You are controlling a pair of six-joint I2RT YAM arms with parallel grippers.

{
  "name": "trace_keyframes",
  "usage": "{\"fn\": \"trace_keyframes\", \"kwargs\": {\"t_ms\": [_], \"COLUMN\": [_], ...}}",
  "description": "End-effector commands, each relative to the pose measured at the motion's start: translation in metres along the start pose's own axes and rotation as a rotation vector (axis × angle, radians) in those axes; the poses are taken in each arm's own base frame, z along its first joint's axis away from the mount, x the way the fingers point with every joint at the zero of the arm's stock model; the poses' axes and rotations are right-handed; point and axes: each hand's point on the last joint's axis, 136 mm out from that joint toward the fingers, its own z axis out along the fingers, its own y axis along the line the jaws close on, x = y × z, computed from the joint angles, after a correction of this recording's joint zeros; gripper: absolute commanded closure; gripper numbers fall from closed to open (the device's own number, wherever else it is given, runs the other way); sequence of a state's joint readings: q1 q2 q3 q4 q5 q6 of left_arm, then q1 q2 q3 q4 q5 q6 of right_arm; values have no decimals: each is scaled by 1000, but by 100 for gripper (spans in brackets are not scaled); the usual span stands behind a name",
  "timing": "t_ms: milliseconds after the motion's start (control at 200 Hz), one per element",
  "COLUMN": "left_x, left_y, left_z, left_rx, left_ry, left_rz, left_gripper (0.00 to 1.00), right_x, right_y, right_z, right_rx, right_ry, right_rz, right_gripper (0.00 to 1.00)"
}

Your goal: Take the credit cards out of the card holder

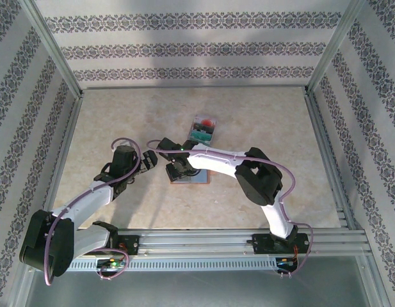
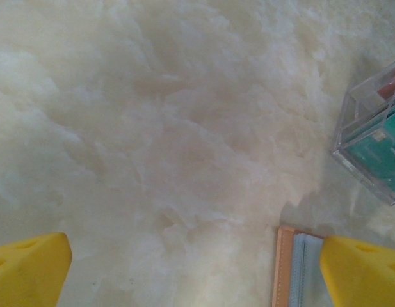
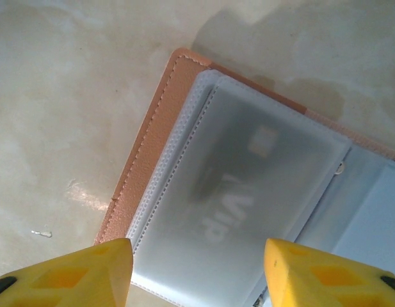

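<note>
Card holder (image 3: 184, 160) lies opened flat on the surface (image 1: 120, 115), blue-grey inside facing up, its stitched brown edge showing along one side. A grey card (image 3: 226, 204) with pale lettering sits inside the frosted pocket panel.

Directly above the holder hangs the right pincer (image 3: 197, 249), its yellow fingers partly spread to either side of that pocket and gripping nothing. The left pincer (image 2: 194, 246) hovers just left of the holder, spread wide and empty. Beyond the holder, on its far side, stands a clear box (image 2: 370, 147) with teal and red cards in it.

The step in hand looks like reaching for the pocketed card. Next, a fingertip probably has to find the pocket's open edge and slide the card out while the holder is kept from shifting. Bare surface lies left of the holder and towards the far rail; the box is near on the far side.
</note>
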State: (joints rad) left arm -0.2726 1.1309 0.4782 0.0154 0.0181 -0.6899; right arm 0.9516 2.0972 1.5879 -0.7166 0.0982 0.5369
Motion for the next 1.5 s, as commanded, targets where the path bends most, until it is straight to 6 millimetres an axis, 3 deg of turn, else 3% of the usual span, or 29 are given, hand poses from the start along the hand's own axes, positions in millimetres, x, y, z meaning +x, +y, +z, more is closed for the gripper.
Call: {"fn": "trace_keyframes", "kwargs": {"t_ms": [0,375,590,695,954,1254,1369,1494], "left_x": [-7,-8,-9,-11,-18,-17,-13,-10], "left_y": [0,-2,-4,-6,-20,-50,-56,-48], "left_z": [-1,-1,-2,-3,-9,-11,-9,-3], "left_rx": [16,24,30,36,92,193,201,171], "left_ry": [-32,-26,-29,-33,-40,-5,7,13], "left_rz": [-30,-27,-25,-17,34,92,105,72], "left_gripper": [1,1,1,1,0,23,25,24], "right_x": [-2,10,11,11,8,20,20,15], "right_y": [-9,-18,-25,-29,-45,-63,-57,-42], "right_z": [7,20,17,14,-8,-11,-14,-20], "right_rx": [63,101,124,143,202,200,145,87], "right_ry": [-5,33,22,13,-42,-45,-58,-87], "right_rz": [6,-15,-18,-22,-10,48,69,73], "right_gripper": [43,49,69,72,69,68,67,59]}}
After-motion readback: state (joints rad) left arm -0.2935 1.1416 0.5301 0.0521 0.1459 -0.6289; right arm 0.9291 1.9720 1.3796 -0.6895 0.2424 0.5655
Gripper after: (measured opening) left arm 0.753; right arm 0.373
